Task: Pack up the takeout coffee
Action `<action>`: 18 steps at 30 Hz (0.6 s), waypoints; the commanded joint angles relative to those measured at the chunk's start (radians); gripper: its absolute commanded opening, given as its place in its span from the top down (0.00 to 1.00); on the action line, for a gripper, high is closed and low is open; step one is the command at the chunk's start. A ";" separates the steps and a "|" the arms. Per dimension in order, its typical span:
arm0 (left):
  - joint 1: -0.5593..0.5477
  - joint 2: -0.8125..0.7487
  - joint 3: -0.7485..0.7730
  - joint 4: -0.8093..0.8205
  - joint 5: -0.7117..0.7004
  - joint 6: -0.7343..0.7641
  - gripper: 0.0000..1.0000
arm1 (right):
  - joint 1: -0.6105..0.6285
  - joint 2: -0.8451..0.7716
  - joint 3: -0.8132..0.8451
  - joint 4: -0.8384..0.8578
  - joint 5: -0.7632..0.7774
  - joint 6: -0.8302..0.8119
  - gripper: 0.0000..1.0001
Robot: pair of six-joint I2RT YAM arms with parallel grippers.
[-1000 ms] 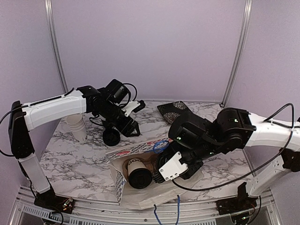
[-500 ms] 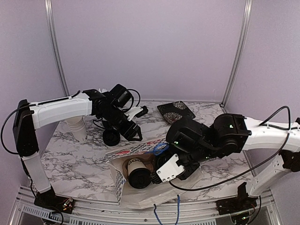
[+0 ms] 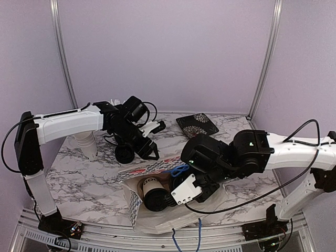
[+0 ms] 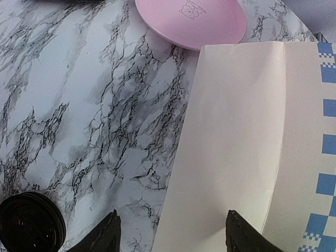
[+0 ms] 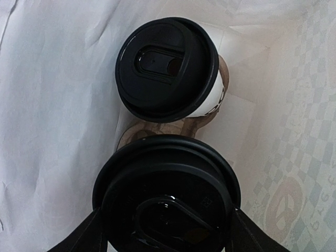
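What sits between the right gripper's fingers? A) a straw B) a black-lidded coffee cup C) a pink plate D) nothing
B: the right wrist view shows a black-lidded coffee cup flanked by the fingers of the right gripper, near a second cup inside the bag.

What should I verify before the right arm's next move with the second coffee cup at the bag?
1. Grip: the right gripper is closed on the near coffee cup at its lid: ok.
2. First cup: the far coffee cup sits inside the bag, lid on: ok.
3. Free slot in the brown carrier for the near coffee cup: cannot tell, the lid hides it.
4. Other arm: the left gripper is open and empty, outside the bag: ok.
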 commanded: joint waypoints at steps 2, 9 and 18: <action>0.006 -0.006 -0.016 0.008 0.035 0.015 0.31 | -0.021 0.019 -0.005 0.028 0.000 0.009 0.45; 0.007 0.001 -0.020 0.008 0.039 0.018 0.31 | -0.040 0.031 -0.011 0.045 -0.005 0.005 0.46; 0.013 0.003 -0.026 0.007 0.050 0.021 0.32 | -0.069 0.056 -0.012 0.079 -0.009 -0.002 0.46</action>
